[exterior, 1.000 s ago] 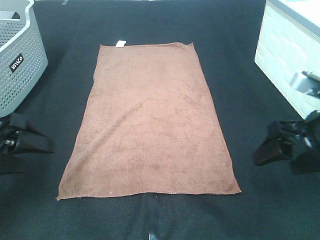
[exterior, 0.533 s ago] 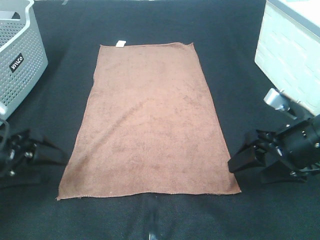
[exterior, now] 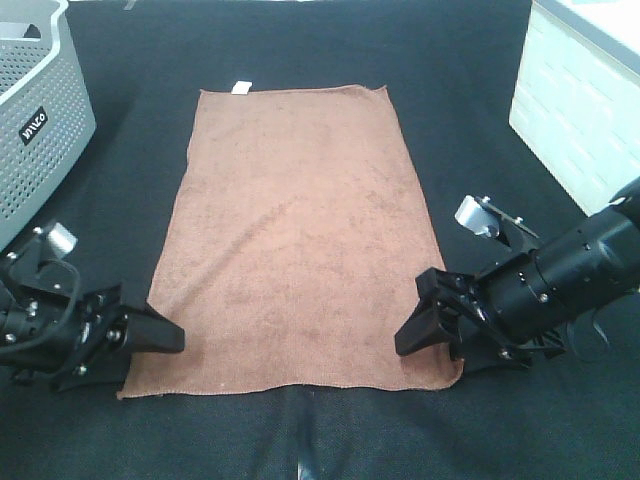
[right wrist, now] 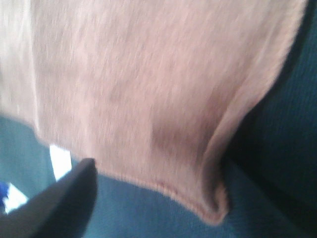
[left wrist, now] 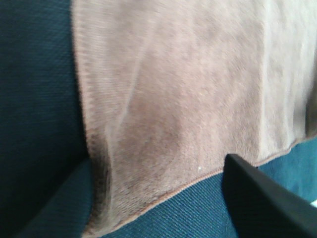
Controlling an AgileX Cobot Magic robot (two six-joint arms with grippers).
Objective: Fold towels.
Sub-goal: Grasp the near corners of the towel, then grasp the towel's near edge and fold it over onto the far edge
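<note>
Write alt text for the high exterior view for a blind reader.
A brown towel lies flat on a black table, the left gripper and right gripper at its near corners. A gray basket stands far left.

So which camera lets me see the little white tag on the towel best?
The exterior high view. Only there does the white tag show, small, at the far edge of the brown towel. The left wrist view shows just one near corner of the towel, the right wrist view the other, blurred; neither shows the tag.
</note>
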